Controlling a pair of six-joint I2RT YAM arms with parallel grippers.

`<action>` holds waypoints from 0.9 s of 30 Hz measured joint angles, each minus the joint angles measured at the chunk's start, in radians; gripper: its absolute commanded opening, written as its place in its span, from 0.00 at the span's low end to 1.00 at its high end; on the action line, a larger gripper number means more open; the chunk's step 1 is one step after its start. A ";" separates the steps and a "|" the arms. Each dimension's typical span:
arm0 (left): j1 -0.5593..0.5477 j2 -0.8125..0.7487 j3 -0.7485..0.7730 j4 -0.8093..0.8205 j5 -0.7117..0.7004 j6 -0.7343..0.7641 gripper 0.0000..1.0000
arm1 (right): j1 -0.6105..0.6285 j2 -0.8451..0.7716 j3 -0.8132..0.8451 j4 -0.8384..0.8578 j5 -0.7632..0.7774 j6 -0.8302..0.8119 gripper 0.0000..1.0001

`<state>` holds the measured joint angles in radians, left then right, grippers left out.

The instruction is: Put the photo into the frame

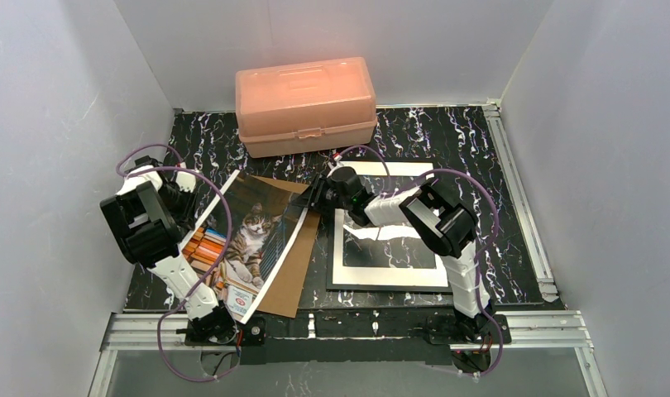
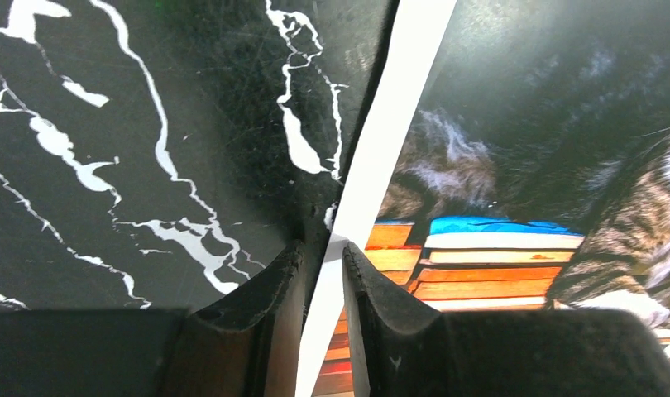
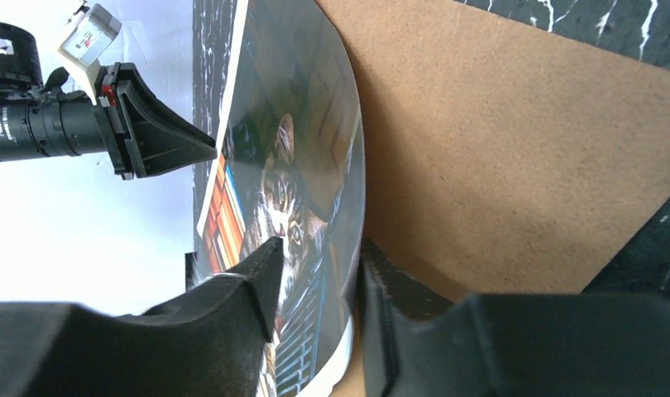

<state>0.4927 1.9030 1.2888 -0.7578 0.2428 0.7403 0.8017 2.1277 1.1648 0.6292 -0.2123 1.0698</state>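
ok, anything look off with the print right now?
Yes: the photo is bowed into an arch and tilted up off the backing board instead of lying flat. The left fingers are slightly apart at its white-bordered edge; the right fingers straddle the opposite edge, with a gap visible.

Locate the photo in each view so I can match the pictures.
Top external: the photo sits left of centre, at a slant, overlapping the brown board.
Left wrist: the photo fills the right half, with its white border running diagonally up from bottom centre.
Right wrist: the photo is centre-left and bowed, in front of the board.
Shared landmark: the orange books printed on it show in all three views.
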 measured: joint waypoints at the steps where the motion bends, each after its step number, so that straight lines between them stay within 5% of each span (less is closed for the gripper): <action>1: -0.002 0.000 0.000 -0.002 0.003 0.000 0.21 | 0.001 0.000 0.000 -0.001 0.000 -0.003 0.32; 4: -0.007 0.000 0.000 -0.014 0.021 -0.002 0.27 | 0.004 0.000 0.000 -0.021 0.003 -0.013 0.09; 6: -0.009 0.000 0.006 -0.037 0.045 -0.008 0.34 | 0.004 0.000 0.004 -0.050 0.008 -0.027 0.02; 12: -0.032 -0.040 0.118 -0.159 0.151 -0.056 0.96 | 0.004 -0.031 0.042 -0.159 0.038 -0.067 0.01; 16: -0.106 -0.197 0.232 -0.201 0.201 -0.096 0.98 | 0.009 -0.133 0.056 -0.202 0.058 -0.070 0.01; 21: -0.331 -0.517 0.301 -0.207 0.286 -0.121 0.98 | 0.051 -0.277 0.135 -0.269 0.113 -0.069 0.01; 27: -0.479 -0.774 0.317 -0.280 0.413 -0.150 0.98 | 0.162 -0.453 0.247 -0.349 0.297 -0.088 0.01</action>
<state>0.0139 1.1286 1.6062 -1.0378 0.6556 0.5907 0.9634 1.6745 1.4117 0.2802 0.0849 0.9817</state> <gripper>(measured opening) 0.982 0.031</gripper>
